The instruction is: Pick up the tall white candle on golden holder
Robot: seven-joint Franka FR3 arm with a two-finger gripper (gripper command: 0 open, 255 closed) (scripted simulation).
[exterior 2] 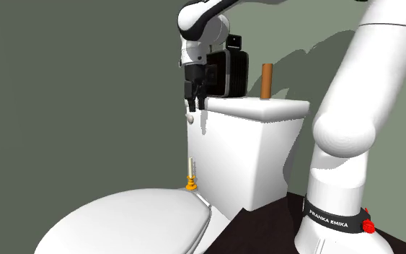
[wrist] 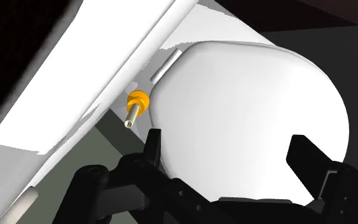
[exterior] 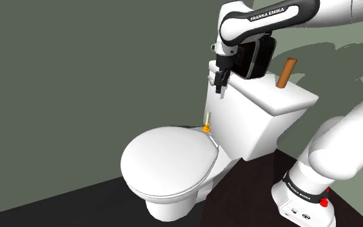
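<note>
A plain grey-green wall [exterior: 77, 77] rises behind a white toilet [exterior: 173, 205], whose lid [exterior: 167, 158] is down and whose tank [exterior: 251, 122] stands at the far side. The floor [exterior: 57, 206] is dark, nearly black.

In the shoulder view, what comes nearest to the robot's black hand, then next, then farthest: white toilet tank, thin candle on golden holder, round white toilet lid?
From the hand:
1. white toilet tank, right by its top corner.
2. thin candle on golden holder, below the hand.
3. round white toilet lid, lower, toward the view's left.
</note>
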